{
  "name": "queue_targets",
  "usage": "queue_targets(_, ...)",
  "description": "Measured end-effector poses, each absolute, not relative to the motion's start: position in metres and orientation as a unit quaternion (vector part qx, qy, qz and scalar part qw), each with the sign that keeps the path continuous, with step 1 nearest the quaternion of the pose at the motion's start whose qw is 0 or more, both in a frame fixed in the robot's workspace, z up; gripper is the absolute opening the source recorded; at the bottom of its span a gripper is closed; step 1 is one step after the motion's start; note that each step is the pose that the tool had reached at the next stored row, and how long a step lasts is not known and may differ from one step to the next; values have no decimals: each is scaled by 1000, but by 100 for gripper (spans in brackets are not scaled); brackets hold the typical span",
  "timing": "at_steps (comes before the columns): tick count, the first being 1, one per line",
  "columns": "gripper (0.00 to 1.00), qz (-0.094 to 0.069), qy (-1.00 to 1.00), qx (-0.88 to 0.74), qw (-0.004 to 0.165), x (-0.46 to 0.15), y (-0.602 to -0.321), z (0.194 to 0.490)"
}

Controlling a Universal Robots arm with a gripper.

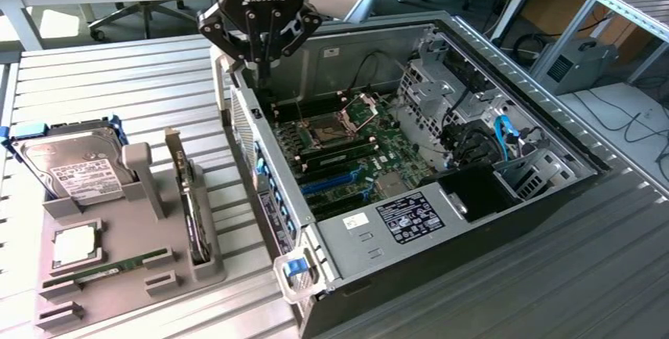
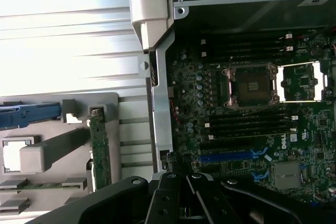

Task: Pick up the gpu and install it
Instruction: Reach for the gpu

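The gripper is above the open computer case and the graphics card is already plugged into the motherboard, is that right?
Not quite. The gripper is above the open computer case, but the graphics card is not plugged into the motherboard: it stands on edge in the gray holder beside the case, as the exterior view shows.
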State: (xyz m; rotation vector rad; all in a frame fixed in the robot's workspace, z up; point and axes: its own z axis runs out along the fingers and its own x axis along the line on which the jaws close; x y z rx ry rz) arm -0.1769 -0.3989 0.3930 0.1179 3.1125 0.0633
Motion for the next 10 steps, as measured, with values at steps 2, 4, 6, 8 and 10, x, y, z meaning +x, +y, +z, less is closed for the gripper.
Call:
queue_targets(2, 11, 20, 999, 38, 13, -177, -399, 393)
queue_targets(4, 11, 19, 999, 38, 13, -179, -399, 393)
queue_targets(6, 11, 18, 999, 38, 13, -182, -399, 393)
queue_targets(8, 11, 18, 999, 38, 13, -183, -399, 393)
queue_targets(10, 11, 18, 999, 38, 13, -183, -399, 393)
